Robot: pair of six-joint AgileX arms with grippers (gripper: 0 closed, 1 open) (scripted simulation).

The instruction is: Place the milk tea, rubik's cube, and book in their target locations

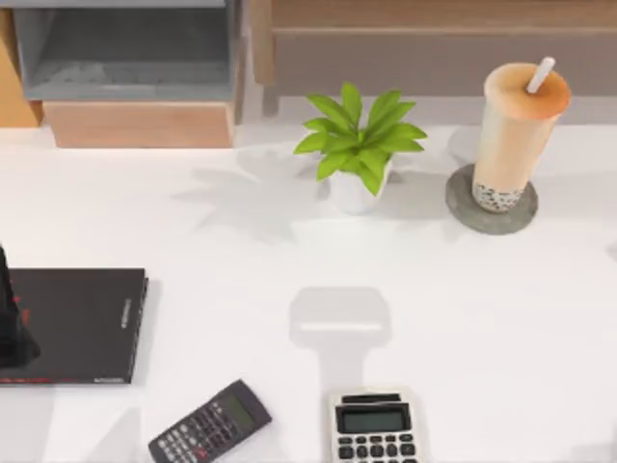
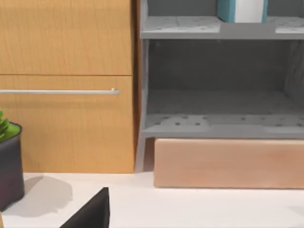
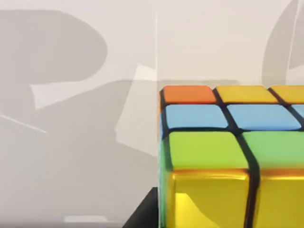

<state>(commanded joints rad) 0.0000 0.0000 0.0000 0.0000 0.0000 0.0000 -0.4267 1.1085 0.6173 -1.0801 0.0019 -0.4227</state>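
The milk tea (image 1: pixel 511 135) stands upright on the round grey coaster (image 1: pixel 463 210) at the back right of the table. The rubik's cube (image 3: pixel 228 156) hangs close under my right wrist, above the white table. My right gripper is shut on it, and a dark finger (image 3: pixel 142 216) shows at its edge. The teal book (image 2: pixel 227 9) with white page edges stands on the upper shelf of the grey rack. The flat black book (image 1: pixel 82 323) lies at the table's left edge. My left gripper (image 1: pixel 12 328) is over its left part.
A green plant in a white pot (image 1: pixel 357 154) stands at the back middle. Two calculators lie near the front edge, one dark (image 1: pixel 210 424) and one white (image 1: pixel 374 429). The grey rack (image 1: pixel 125 48) and a wooden cabinet (image 2: pixel 66 85) close off the back left.
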